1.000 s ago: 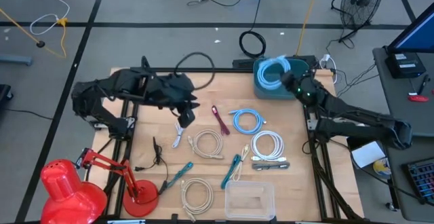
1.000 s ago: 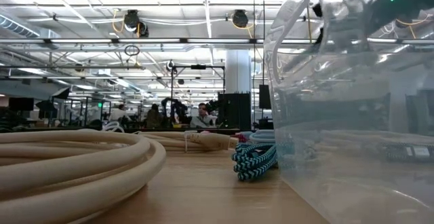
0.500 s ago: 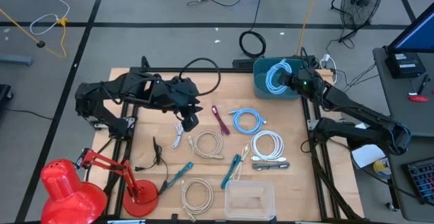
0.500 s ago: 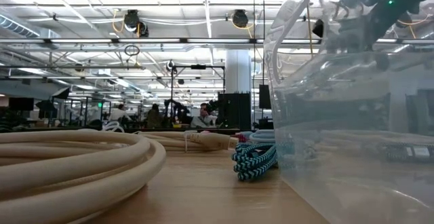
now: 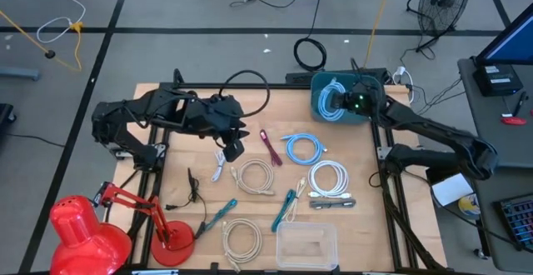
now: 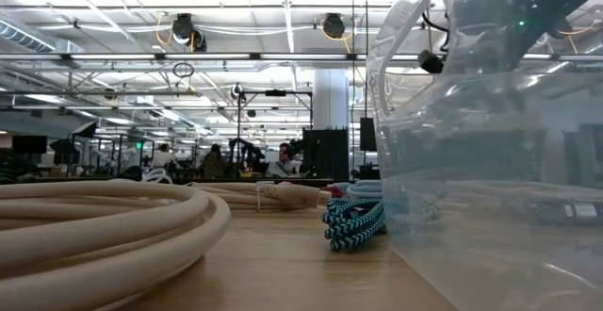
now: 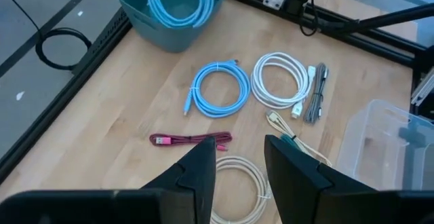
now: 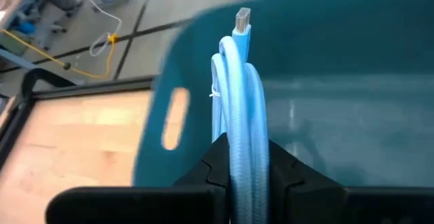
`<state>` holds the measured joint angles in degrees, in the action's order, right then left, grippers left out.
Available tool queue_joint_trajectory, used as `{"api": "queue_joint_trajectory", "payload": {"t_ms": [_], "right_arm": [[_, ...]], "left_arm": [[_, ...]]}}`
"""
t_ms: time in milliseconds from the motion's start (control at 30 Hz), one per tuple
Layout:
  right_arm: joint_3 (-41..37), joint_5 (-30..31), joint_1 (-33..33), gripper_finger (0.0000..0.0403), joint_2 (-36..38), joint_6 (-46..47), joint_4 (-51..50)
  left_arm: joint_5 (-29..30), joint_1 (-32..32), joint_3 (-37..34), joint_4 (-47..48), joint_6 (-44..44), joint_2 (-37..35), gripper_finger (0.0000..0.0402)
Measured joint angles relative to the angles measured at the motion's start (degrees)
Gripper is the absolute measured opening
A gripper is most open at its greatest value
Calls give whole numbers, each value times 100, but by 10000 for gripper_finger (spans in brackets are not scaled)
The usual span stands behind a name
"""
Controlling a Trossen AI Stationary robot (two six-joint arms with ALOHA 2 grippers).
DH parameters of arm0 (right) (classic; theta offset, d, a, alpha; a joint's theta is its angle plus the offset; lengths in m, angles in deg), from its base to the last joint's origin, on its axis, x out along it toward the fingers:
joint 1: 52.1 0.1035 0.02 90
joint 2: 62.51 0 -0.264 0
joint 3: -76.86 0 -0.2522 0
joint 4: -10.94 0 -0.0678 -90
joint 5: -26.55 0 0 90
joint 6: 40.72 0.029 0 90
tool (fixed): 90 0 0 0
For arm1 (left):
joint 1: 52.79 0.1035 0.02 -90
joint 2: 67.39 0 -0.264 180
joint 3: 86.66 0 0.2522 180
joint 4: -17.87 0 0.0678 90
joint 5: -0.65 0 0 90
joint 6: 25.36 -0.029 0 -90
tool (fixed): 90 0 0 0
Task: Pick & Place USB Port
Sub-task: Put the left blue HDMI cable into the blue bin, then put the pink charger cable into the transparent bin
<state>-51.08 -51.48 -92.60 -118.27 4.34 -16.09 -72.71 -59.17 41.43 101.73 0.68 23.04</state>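
A: Left gripper [image 5: 226,147] sits left of centre in the high view, fingers apart, holding nothing, over the wooden table [image 5: 179,192].

B: Yep. Upper right, the right gripper [image 5: 333,102] is clamped on the light blue USB cable [image 8: 239,108], inside the teal bin [image 5: 364,113].

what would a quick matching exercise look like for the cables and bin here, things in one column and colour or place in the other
Things:
1. coiled cable in the right hand
2. bin
3. straight cable
4. coil beside the grey cable

Colour or place:
A. white
B. teal, at the table's far edge
C. light blue, over the bin
D. magenta

Pairs: 1-C, 2-B, 3-D, 4-A
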Motion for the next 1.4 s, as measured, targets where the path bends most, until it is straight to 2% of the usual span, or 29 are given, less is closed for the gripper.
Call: {"api": "queue_joint_trajectory", "payload": {"t_ms": [133, 467, 867, 1067, 1233, 1400], "right_arm": [[0, 39, -8, 26, -175, -58, 279], [0, 152, -117, 32, -474, -253, 269], [0, 142, -271, 162, -447, -374, 275], [0, 126, -268, 224, -117, -432, 325], [-2, 153, -270, 242, 421, -715, 456], [-2, -11, -270, 223, 919, -660, 704]], "left_arm": [[2, -17, 0, 3, 6, 0, 127], [1, -172, 0, 16, 42, 0, 127], [2, -170, 0, 25, -29, 0, 127], [2, -170, 0, 22, -74, 0, 127], [4, -170, 0, 22, -98, 0, 127], [4, -168, 0, 18, -148, 0, 127]]}}
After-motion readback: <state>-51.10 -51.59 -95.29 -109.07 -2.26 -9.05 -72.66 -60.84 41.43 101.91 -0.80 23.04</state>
